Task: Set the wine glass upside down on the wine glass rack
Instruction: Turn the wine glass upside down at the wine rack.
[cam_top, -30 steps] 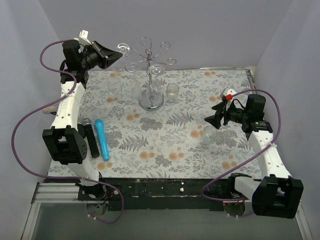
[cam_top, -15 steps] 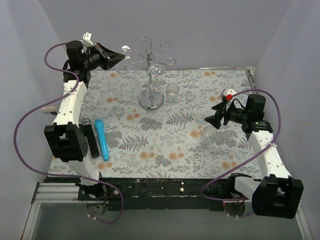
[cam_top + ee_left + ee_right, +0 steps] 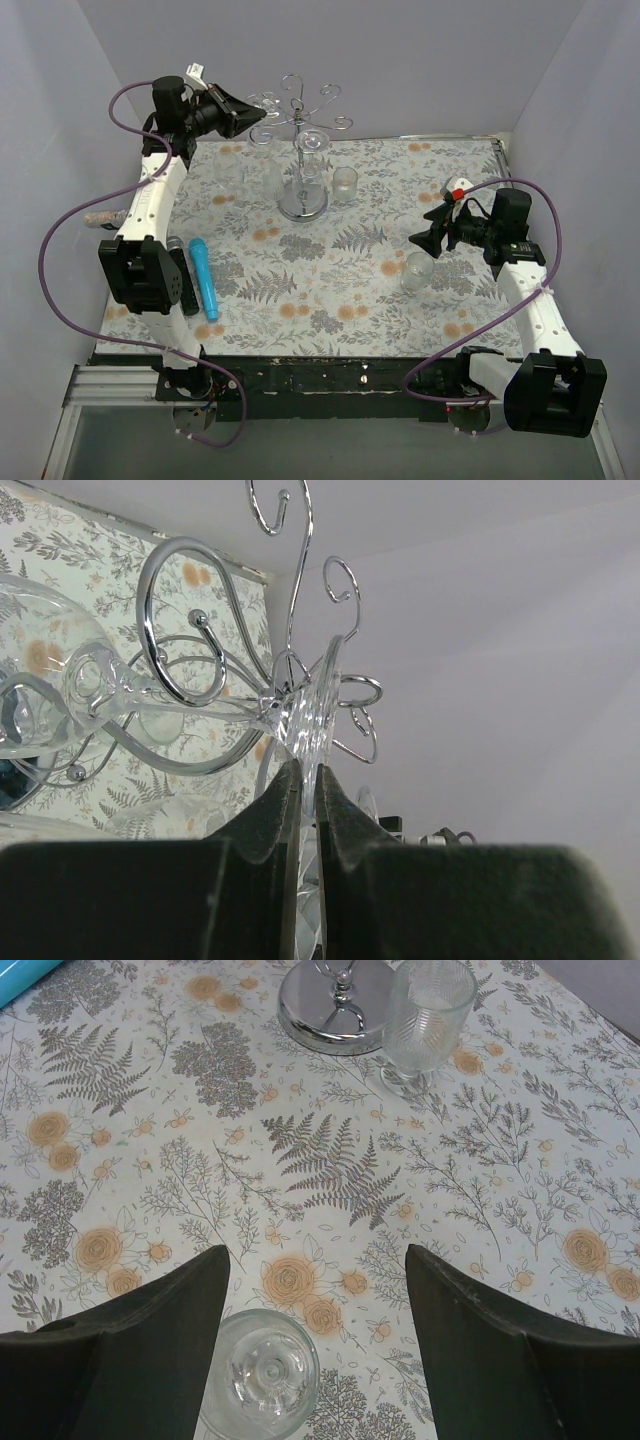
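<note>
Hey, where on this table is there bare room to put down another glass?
Widest bare patch: front centre of the cloth, between the blue tube and the standing glass by the right gripper. The back right corner, beyond the tumbler, is also free. Crowded around the rack, where the left gripper holds a wine glass.

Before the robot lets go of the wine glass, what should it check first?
1. Left gripper shut on the wine glass foot: ok.
2. Glass foot up beside the curled arms of the rack: ok.
3. Stem hooked inside a curl: cannot tell.
4. Glass hanging bowl down: cannot tell.
5. Right gripper open and well away from the rack: ok.
</note>
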Motion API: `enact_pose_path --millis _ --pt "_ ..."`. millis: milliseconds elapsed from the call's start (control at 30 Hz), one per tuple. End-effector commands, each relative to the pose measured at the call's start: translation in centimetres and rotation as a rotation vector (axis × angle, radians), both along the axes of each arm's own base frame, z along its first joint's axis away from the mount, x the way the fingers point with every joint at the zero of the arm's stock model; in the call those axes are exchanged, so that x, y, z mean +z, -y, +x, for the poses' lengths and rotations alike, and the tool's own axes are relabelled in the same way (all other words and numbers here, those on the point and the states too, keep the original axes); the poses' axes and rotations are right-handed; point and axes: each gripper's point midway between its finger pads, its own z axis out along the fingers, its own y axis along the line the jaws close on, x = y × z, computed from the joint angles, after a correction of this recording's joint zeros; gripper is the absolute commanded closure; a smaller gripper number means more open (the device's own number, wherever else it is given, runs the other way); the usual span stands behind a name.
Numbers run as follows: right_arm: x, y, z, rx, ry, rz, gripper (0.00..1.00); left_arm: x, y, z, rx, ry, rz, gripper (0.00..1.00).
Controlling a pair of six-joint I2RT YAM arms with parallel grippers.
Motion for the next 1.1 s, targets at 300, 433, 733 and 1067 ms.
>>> enact_pose_path --millis 300,433,733,1067 --pt "0.9 -0.1 0.0 0.014 0.05 0.002 0.21 4.9 -0.5 0.9 0.05 0.092 -0.028 1.0" --pt "0.9 -0.1 0.0 0.015 0.05 0.001 0.21 5.1 -0.6 1.6 0.064 0.086 -0.038 1.0" --pt "1.0 -0.1 -0.1 0.017 0.055 0.002 0.21 4.9 -1.2 3.1 0.111 0.081 -0.028 1.0" --pt "1.0 -0.2 -0.2 0.019 0.051 0.006 0.21 5.7 -2.8 3.0 0.153 0.092 -0.033 1.0"
